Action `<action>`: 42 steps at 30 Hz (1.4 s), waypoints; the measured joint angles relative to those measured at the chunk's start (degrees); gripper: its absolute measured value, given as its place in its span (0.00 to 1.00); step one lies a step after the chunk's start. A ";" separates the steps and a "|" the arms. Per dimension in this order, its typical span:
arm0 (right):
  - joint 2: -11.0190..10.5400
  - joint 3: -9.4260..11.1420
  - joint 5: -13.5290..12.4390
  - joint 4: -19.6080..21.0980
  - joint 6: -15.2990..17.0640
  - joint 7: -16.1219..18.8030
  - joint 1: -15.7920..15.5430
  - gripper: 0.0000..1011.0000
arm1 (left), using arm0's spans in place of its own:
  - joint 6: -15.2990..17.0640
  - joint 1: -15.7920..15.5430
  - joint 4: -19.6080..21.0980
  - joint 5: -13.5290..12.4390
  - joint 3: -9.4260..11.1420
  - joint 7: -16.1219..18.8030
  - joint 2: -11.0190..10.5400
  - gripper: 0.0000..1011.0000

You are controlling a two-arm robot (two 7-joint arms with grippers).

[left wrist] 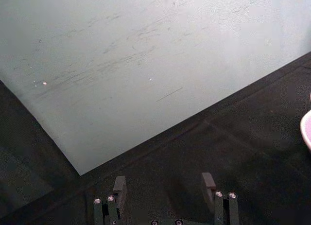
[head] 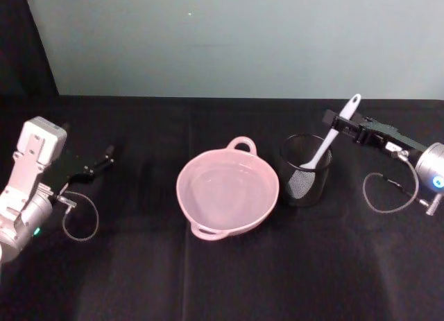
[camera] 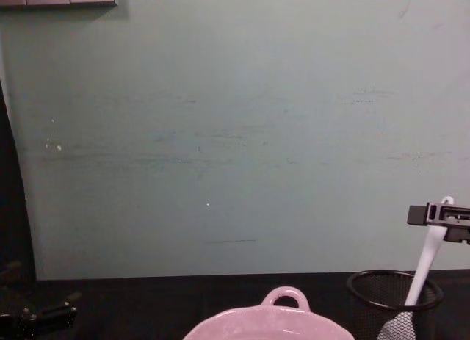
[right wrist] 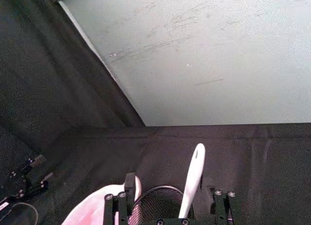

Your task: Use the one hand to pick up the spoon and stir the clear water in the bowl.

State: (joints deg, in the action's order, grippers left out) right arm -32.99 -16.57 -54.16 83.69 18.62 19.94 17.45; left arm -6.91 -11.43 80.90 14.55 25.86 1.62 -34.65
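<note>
Right black claw [head: 345, 125] on its silver cylindrical wrist [head: 431, 170]: reaching in from 3 o'clock, held high, fingers [right wrist: 129, 182] spread apart, nothing gripped. Left black claw [head: 104, 159] on its grey-white arm [head: 31, 170]: parked low at 9 o'clock, pointing inward, fingers [left wrist: 119, 185] parted, empty.

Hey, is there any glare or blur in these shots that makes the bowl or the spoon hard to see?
Head view: soft overall, the pink bowl glossy with faint sheen, the spoon clear against the black cloth. Chest view: the bowl cut off at the bottom edge. Right wrist view: the spoon handle in focus between the right gripper's open jaws.
</note>
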 joint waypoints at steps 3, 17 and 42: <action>-0.70 -1.07 1.37 0.43 -1.03 -0.03 0.14 0.90 | 0.00 0.00 0.00 0.00 0.00 0.00 0.00 1.00; -4.84 -4.80 18.38 2.92 -13.25 -3.42 -1.57 0.99 | 0.00 0.00 0.00 0.00 0.00 0.00 0.00 1.00; -5.44 7.23 29.13 9.29 -33.87 -18.81 -23.54 0.99 | 0.00 0.00 0.00 0.00 0.00 0.00 0.00 1.00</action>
State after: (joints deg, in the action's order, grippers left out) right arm -38.43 -9.34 -25.03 92.98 -15.25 1.14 -6.09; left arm -6.91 -11.43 80.90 14.55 25.86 1.62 -34.64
